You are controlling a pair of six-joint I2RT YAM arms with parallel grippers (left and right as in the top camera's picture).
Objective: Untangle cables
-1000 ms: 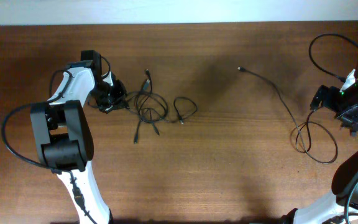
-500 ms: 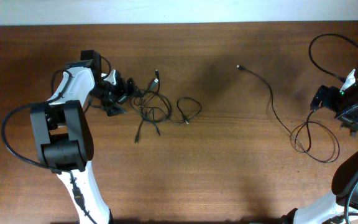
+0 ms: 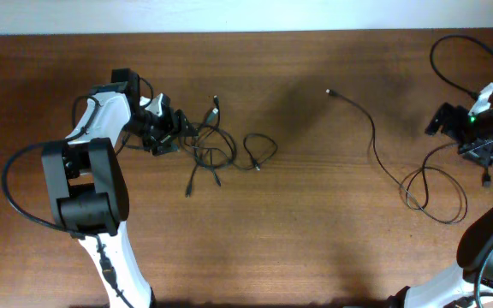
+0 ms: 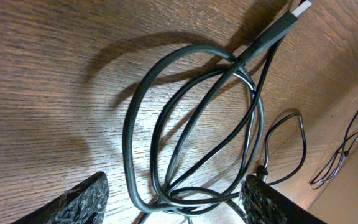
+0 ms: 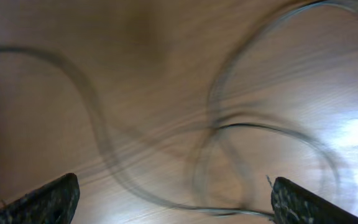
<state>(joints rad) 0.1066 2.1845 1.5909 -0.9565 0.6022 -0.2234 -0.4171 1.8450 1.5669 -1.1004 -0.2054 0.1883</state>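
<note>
Cables (image 4: 127, 143): black loops on desk (image 4: 48, 74), lower centre of left wrist view, lying between wide-spread fingers (image 4: 79, 202) of left pincer (image 4: 173, 186). Silver-tipped plug (image 4: 269, 36) at upper right. In overhead view, knotted bundle at centre-left, just beside that pincer. Separate cord (image 3: 373, 133) strung from upper centre down to loose loops near right edge. Right pincer (image 5: 174, 186) spread wide over blurred loops.
</note>
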